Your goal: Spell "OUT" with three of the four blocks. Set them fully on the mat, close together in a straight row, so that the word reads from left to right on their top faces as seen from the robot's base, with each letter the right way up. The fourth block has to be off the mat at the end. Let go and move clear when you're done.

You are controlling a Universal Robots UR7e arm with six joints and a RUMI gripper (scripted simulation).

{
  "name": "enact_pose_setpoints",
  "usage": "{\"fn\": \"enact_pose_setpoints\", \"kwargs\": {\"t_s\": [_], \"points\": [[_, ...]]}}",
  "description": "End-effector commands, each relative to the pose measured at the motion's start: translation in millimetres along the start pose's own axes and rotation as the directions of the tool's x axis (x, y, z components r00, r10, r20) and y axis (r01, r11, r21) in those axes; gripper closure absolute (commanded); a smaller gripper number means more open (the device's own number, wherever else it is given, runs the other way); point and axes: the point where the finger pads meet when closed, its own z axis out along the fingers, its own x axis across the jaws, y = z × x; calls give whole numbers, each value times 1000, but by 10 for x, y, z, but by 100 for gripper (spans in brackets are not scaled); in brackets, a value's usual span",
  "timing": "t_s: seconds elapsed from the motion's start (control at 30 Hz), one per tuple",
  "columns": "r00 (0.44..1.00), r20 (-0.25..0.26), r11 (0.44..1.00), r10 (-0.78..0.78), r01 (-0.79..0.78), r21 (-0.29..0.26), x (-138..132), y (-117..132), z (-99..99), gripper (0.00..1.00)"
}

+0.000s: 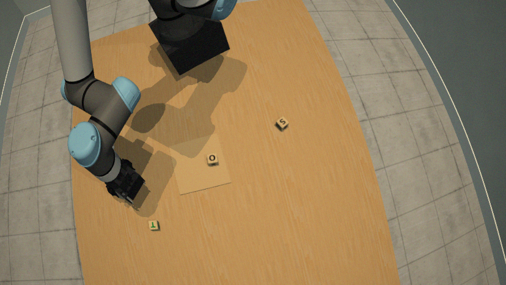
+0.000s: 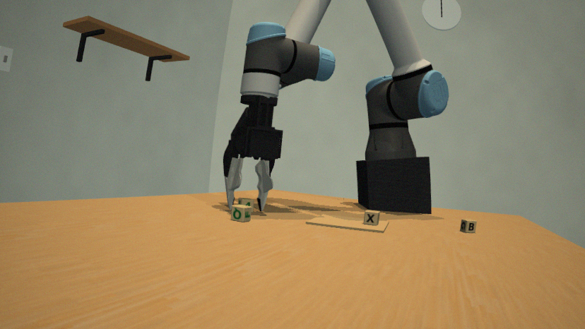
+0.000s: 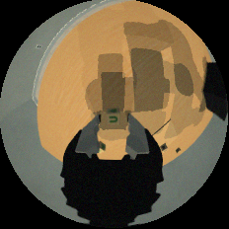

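The tool [image 2: 245,206] stands low over the table [image 1: 283,212], its two silver fingers [image 2: 233,179] pointing straight down with their tips at the level of the wood. It is parted and grips nothing. The jaws straddle the U block [image 3: 114,119], which rests on the table between them. In the wrist view its green U faces up. From the exterior view only the top of this block [image 2: 245,201] shows, behind the T block [image 2: 240,213].

In the top view the tool [image 1: 129,200] is near the long table edge on the left of the picture, well away from the edge where the arm's black pedestal [image 1: 198,60] stands. The T block [image 1: 153,225] lies just beyond the tool, farther from the pedestal, off the mat [image 1: 198,180]. Its T reads upside down in that view.

The mat is a thin, pale rectangle near the middle of the table. The O block [image 1: 212,159] sits on it alone, toward the side nearer the opposite long edge. The S block [image 1: 282,123] rests on bare wood, well apart from the mat and closer to that opposite edge.
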Motion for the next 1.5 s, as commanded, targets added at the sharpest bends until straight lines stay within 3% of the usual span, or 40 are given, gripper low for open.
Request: {"fn": "enact_pose_setpoints", "kwargs": {"t_s": [0.0, 0.3, 0.33, 0.87, 0.9, 1.47], "points": [[1000, 1, 1000, 0, 0, 0, -5, 1, 2, 63], [1000, 1, 1000, 0, 0, 0, -5, 1, 2, 63], [1000, 1, 1000, 0, 0, 0, -5, 1, 2, 75], [1000, 1, 1000, 0, 0, 0, -5, 1, 2, 75], [1000, 1, 1000, 0, 0, 0, -5, 1, 2, 95], [1000, 1, 1000, 0, 0, 0, -5, 1, 2, 95]]}}
